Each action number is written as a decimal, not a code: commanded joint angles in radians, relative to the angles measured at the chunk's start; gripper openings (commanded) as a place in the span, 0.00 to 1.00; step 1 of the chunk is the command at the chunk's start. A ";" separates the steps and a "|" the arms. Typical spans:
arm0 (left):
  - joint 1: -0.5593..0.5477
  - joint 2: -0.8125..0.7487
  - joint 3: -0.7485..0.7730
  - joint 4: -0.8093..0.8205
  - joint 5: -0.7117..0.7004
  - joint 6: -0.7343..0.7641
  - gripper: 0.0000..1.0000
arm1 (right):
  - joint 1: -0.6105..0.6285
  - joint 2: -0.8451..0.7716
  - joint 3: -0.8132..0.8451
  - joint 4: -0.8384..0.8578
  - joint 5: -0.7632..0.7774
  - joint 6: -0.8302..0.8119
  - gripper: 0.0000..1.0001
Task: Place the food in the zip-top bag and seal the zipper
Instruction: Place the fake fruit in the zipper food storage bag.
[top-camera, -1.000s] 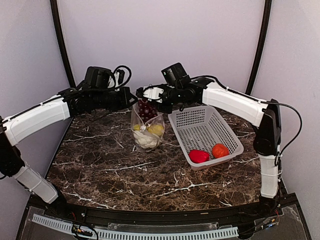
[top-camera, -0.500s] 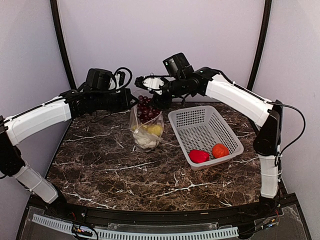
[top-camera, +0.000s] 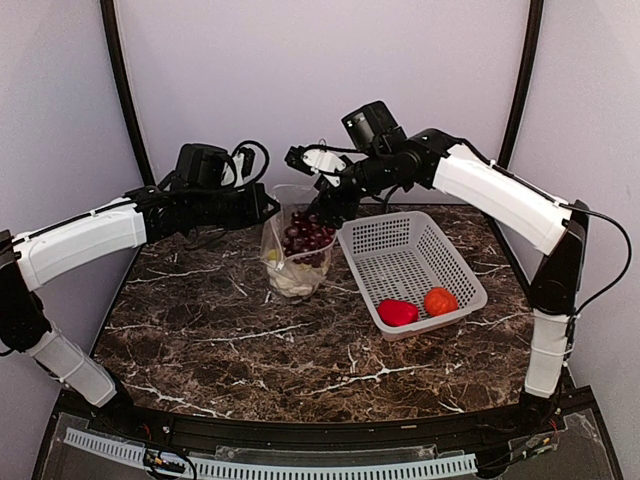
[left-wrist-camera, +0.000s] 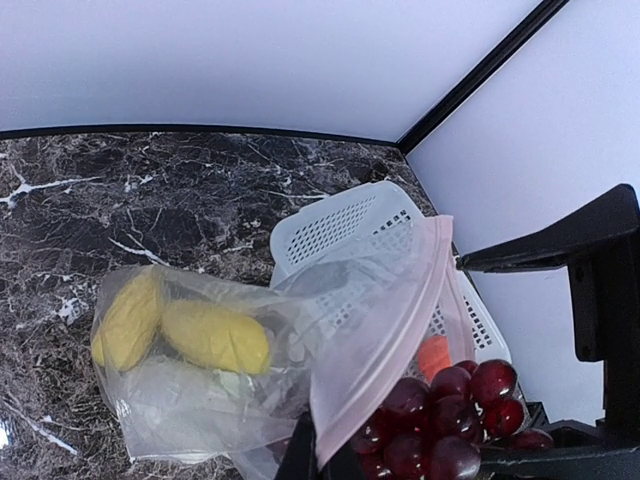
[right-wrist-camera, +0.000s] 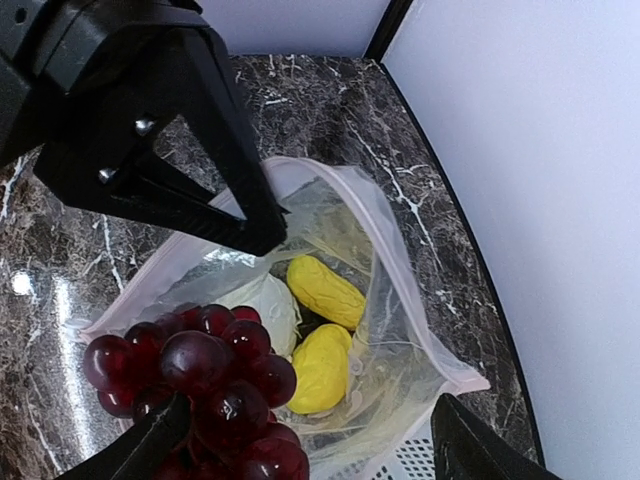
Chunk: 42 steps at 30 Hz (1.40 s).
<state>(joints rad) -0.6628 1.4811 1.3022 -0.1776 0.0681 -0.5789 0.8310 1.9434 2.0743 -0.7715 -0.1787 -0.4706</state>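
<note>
From above, a dark marble bench (top-camera: 220, 340) holds a clear bag (top-camera: 283, 262) standing at the back middle. It is just beside the far-left corner of a white basket (top-camera: 400, 262). A red pepper (top-camera: 397, 312) and an orange-red tomato (top-camera: 439, 300) lie in the basket's near end.

The left gripper (top-camera: 268, 203) has its jaws pinched closed on the bag's rim, holding the mouth up. The right wrist camera shows what the overhead view hides. The right gripper (right-wrist-camera: 312, 408) has its jaws spread wide, with the dark purple grapes (right-wrist-camera: 200, 370) sitting loose between them in the bag's mouth. Deeper inside are two yellow pieces (right-wrist-camera: 325, 290) and the white cauliflower (right-wrist-camera: 265, 312). Both wrist cameras show the pinkish zipper (left-wrist-camera: 385, 340) as an unsealed strip curving around the opening.

A second ago the right jaws were closed on the grapes and sat lower, at the bag's mouth. Now they are apart and the gripper has risen and moved right. The grapes have sunk lower into the mouth. The pepper and tomato have not moved.

Bare marble stretches from the bag to the near edge and out to the left. The basket's near right corner comes close to the bench's right edge.
</note>
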 joint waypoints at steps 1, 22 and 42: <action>0.007 0.001 -0.021 0.010 0.004 0.022 0.01 | 0.016 0.018 0.040 0.050 0.184 -0.040 0.82; 0.008 0.046 0.024 0.026 0.082 0.017 0.01 | -0.020 0.123 0.175 -0.173 -0.163 -0.014 0.99; 0.009 0.008 -0.003 0.034 0.117 0.073 0.01 | -0.176 0.234 0.075 0.009 -1.133 0.544 0.99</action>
<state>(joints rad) -0.6590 1.5238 1.2942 -0.1505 0.1692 -0.5247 0.6651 2.1715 2.2395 -0.9157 -1.0122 -0.1505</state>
